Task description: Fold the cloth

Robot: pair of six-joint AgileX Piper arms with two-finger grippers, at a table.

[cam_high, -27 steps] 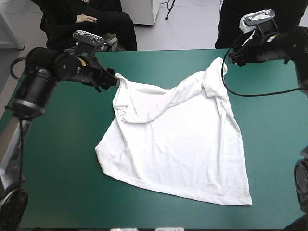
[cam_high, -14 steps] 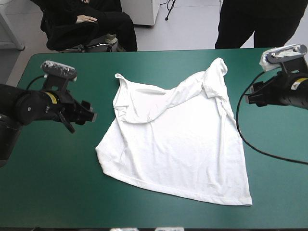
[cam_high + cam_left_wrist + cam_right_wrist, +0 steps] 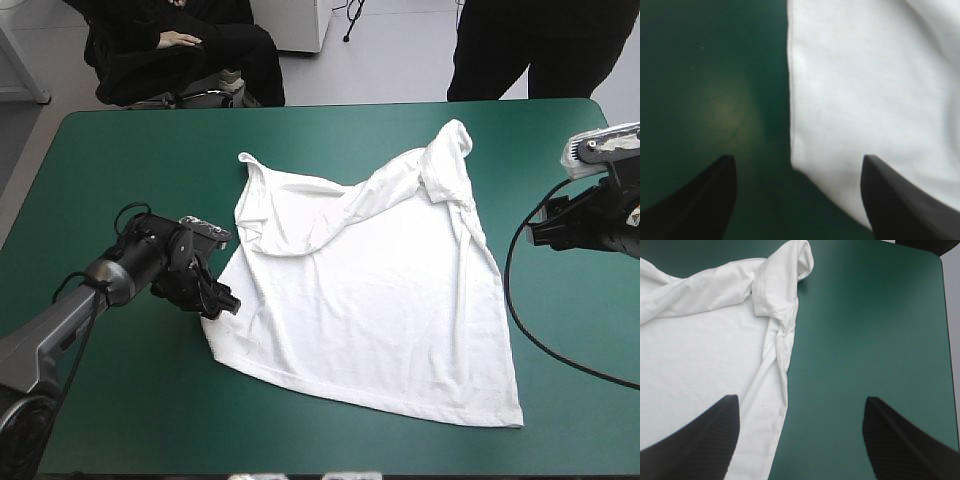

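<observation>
Shows the T-shirt (image 3: 370, 290) spread on the teal-green cover (image 3: 120, 400). Has left gripper (image 3: 224, 305) released at its 9 o'clock corner, right gripper (image 3: 540, 232) released at 3 o'clock.

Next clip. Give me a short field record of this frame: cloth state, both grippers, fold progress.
cloth: T-shirt spread on the teal-green cover, rumpled toward the far edge
left gripper: open, at the T-shirt's near-left corner, corner between its fingers
right gripper: open, right of the T-shirt, apart from it
fold progress: no fold made yet
</observation>
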